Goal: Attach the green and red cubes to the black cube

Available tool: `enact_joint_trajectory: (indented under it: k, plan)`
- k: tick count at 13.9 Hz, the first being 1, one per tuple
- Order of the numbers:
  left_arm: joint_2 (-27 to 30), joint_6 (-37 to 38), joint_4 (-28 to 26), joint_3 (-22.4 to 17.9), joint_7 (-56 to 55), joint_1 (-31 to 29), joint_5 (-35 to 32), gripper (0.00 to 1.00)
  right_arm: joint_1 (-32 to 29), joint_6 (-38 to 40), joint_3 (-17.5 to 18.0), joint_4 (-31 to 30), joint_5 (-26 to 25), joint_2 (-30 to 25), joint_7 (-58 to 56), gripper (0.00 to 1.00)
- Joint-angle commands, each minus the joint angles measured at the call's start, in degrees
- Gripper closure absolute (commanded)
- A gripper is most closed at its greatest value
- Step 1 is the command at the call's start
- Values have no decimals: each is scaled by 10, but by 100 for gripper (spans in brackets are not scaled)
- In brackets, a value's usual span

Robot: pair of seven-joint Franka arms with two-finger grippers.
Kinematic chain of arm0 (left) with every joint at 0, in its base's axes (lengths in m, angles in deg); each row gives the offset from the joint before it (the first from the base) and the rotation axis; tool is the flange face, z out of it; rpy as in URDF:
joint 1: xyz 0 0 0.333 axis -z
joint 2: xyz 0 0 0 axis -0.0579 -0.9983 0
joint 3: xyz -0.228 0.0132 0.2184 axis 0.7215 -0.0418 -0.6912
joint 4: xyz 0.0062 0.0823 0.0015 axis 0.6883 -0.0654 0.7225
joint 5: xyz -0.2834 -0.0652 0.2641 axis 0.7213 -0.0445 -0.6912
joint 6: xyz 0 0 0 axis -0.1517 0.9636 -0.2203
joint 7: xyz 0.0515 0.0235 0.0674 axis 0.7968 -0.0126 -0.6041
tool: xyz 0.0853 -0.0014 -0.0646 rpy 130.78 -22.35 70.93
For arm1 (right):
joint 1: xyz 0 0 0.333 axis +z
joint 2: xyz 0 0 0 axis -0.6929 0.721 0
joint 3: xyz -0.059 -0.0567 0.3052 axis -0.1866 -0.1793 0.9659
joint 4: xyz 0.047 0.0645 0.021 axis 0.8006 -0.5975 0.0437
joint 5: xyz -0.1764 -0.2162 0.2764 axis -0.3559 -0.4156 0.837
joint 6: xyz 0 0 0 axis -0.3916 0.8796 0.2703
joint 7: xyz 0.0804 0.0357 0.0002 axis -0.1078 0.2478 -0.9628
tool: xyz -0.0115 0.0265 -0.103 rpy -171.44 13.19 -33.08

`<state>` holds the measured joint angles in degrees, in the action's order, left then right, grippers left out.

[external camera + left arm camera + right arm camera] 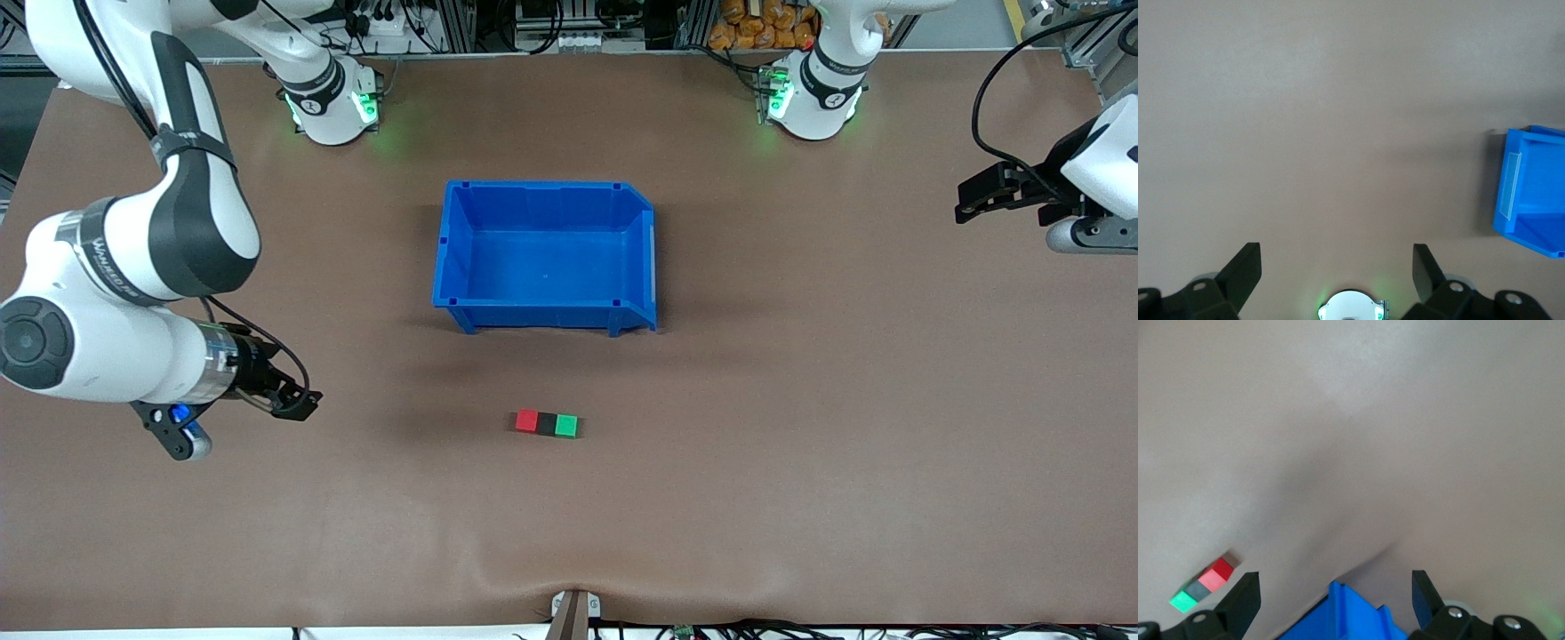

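Three small cubes are sitting joined in a short row on the brown table (800,462), nearer to the front camera than the blue bin (544,258). The black cube (547,423) is lying in the middle of the row, with the red cube (527,420) touching it on the side toward the right arm's end of the table and the green cube (566,426) touching it on the side toward the left arm's end. No gripper is touching the row.

The right gripper (298,404) is hanging over bare table toward the right arm's end, well apart from the cubes; in its wrist view its fingers (1245,597) are standing wide apart with nothing between them, and the row of cubes is showing just beside one fingertip.

The left gripper (982,197) is waiting over the table's edge at the left arm's end, well apart from the bin. Its fingers (1245,270) are also spread wide and holding nothing, with a corner of the bin showing in its wrist view.

The bin is standing upright, its inside bare.
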<state>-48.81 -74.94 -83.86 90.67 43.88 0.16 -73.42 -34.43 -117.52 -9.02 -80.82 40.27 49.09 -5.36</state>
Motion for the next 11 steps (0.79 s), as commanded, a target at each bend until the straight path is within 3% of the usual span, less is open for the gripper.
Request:
enact_joint_trajectory:
  k: [1,11]
  plan:
    - [9,8,0,2,-3,-1,6,0,-21,22,8,-18,-9,-31,-47,0]
    - [9,8,0,2,-3,-1,6,0,-69,59,7,-19,-10,-68,-201,0]
